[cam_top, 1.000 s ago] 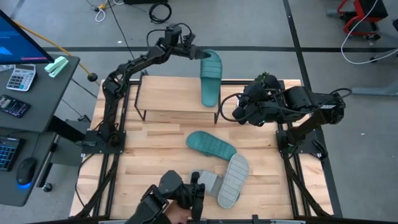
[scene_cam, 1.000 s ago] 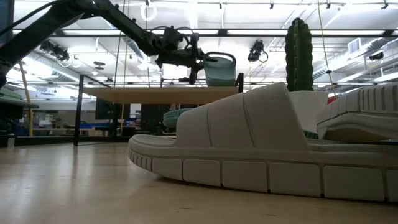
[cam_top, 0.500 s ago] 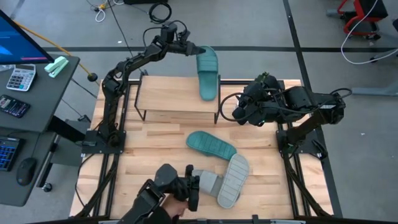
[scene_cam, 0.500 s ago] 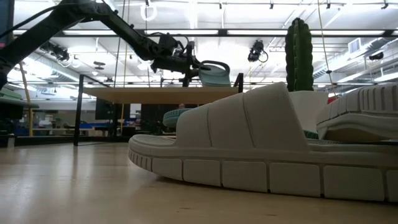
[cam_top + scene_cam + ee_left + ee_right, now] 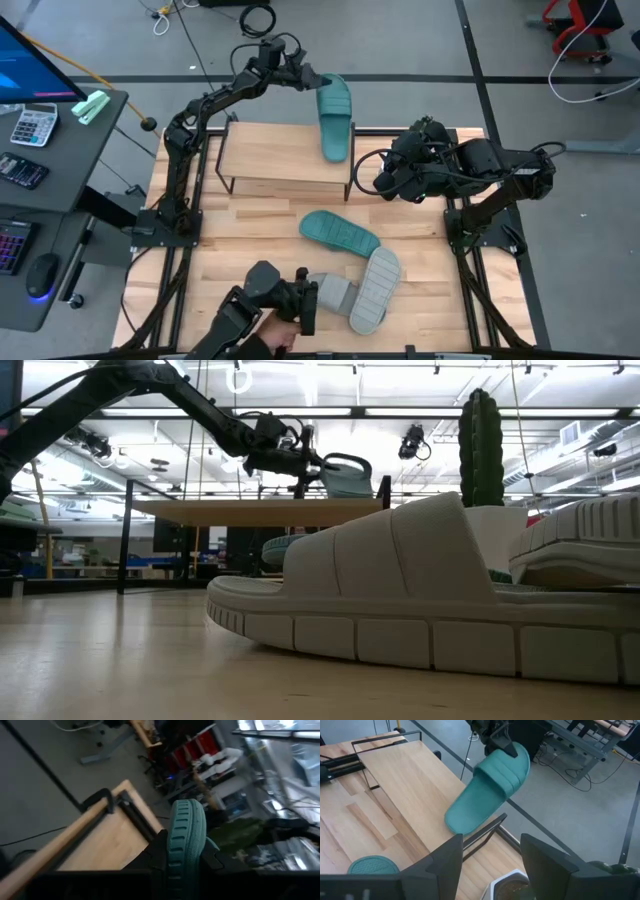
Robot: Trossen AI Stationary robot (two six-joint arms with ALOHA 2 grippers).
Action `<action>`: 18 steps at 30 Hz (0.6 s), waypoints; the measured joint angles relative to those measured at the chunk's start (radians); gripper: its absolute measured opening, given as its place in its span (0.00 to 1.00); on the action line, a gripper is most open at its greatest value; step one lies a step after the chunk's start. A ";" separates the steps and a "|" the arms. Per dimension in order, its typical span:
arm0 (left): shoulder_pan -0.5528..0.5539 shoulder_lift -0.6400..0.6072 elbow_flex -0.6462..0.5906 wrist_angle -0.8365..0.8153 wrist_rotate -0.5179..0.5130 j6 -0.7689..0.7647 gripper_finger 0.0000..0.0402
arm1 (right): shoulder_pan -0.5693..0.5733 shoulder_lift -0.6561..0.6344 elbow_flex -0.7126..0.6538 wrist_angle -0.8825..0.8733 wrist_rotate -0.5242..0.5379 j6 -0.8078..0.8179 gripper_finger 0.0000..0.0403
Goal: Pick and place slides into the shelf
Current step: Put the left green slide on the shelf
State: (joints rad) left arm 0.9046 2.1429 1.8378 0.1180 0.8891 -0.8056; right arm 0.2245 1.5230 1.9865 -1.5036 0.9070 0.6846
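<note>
Your left gripper [image 5: 306, 80] is clenched on one teal sandal [image 5: 335, 118], hung over the shelf [image 5: 280, 155]'s right end. Right gripper [image 5: 383, 180] waits released nearby. Three sandals remain on the table [image 5: 240, 240]; none shelved.

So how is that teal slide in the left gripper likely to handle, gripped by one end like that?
Probably fairly stiff: the teal slide, pinched at one end by the left gripper, juts out over the shelf without sagging. Likely light, since a narrow edge grip carries it. Its ribbed sole should resist slipping.
</note>
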 joint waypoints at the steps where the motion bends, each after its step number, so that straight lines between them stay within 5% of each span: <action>1: 0.003 0.000 0.000 0.014 0.019 -0.009 0.12 | 0.000 0.000 0.000 0.000 0.000 0.000 0.51; 18: -0.033 0.000 0.000 -0.045 0.042 -0.041 0.12 | 0.000 0.000 0.000 0.000 0.000 0.000 0.50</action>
State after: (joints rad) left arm 0.8715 2.1429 1.8374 0.0733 0.9314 -0.8466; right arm 0.2245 1.5230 1.9865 -1.5036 0.9071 0.6848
